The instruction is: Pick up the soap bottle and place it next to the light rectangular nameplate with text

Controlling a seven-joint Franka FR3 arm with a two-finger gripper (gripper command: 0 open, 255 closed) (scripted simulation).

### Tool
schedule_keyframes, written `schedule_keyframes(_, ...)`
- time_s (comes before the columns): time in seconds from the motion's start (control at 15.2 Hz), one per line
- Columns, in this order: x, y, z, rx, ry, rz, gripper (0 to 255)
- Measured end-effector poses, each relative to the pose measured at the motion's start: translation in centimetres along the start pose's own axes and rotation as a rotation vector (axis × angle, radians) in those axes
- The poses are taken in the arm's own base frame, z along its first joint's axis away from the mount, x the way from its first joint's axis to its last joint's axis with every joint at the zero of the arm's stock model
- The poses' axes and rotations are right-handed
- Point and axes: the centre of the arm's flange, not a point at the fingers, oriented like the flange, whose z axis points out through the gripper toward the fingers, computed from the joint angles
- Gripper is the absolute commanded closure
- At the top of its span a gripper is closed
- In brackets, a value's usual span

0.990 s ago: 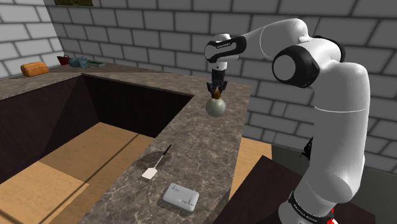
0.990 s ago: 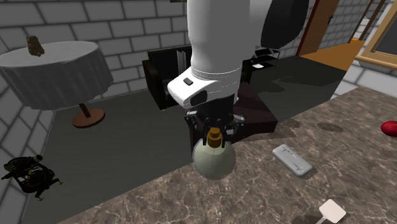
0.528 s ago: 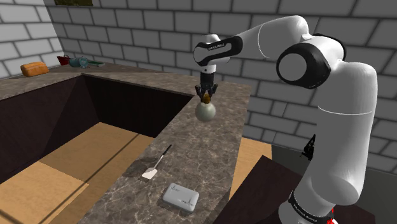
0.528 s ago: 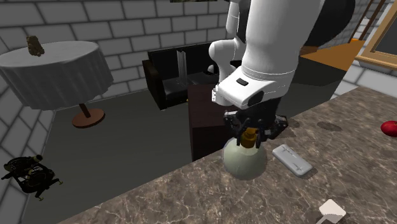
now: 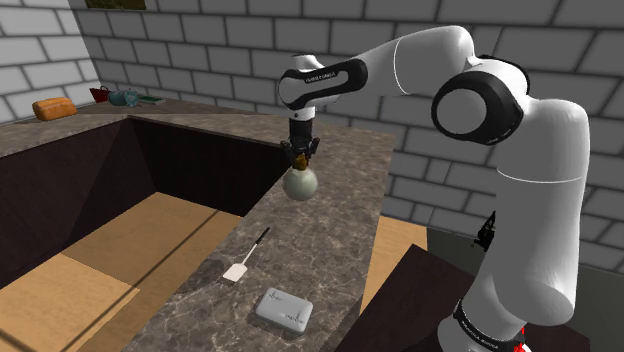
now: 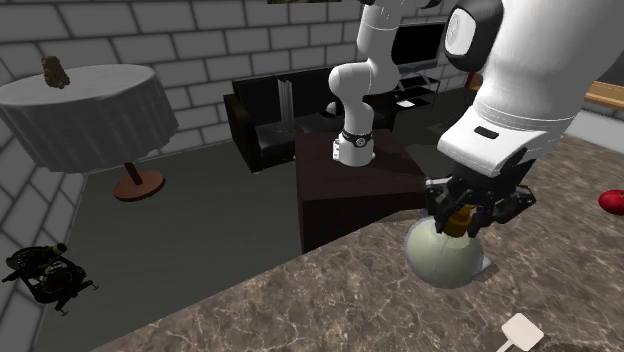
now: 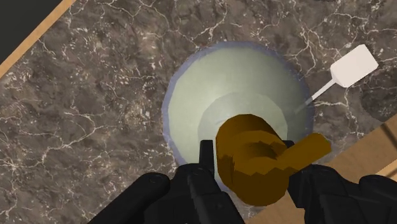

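In the shoulder view the white spatula (image 5: 245,260) lies on the marble counter (image 5: 345,215). The light rectangular nameplate (image 5: 282,309) sits just to its right at the counter's near end. Further along, well apart from both, the soap bottle (image 5: 300,182) hangs under the black gripper (image 5: 299,155). The bottle is a round, pale grey-green flask with a brown pump cap (image 7: 254,156). The wrist view shows the fingers drawn in narrow and clasping the bottle at that pump, with one finger (image 7: 205,167) pressed right against the brown top. The bottle seems to hang clear of the stone, near the counter's edge beside the sunken opening (image 5: 120,200) with dark walls.

By my reading, the pick-up is done and the carry is under way. What is left is to bring the bottle along the counter to the nameplate, lower it, stand it upright beside the plate and let go.

The marks on the nameplate are too faint to read as text. In the second exterior view the flask (image 6: 447,255) covers the stretch of counter behind it, and I cannot tell there whether its base touches the stone. The spatula (image 6: 522,331) runs off the bottom edge, and a red thing (image 6: 612,201) is cut by the right edge. In the wrist view the spatula's handle passes behind the bottle's body.
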Motion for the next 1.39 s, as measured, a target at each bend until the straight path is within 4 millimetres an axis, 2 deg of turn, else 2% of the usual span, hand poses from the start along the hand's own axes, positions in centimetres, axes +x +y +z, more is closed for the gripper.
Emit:
schedule_keyframes(0.79,-2.2,-15.3,0.6,0.000,-0.001,0.000,255)
schedule_keyframes(0.92,-2.7,-18.3,0.9,0.000,0.000,0.000,255)
schedule_keyframes(1.12,-3.1,-19.7,1.9,0.000,-0.001,0.000,255)
schedule_keyframes(1.39,-3.1,-19.8,4.0,0.000,-0.001,0.001,255)
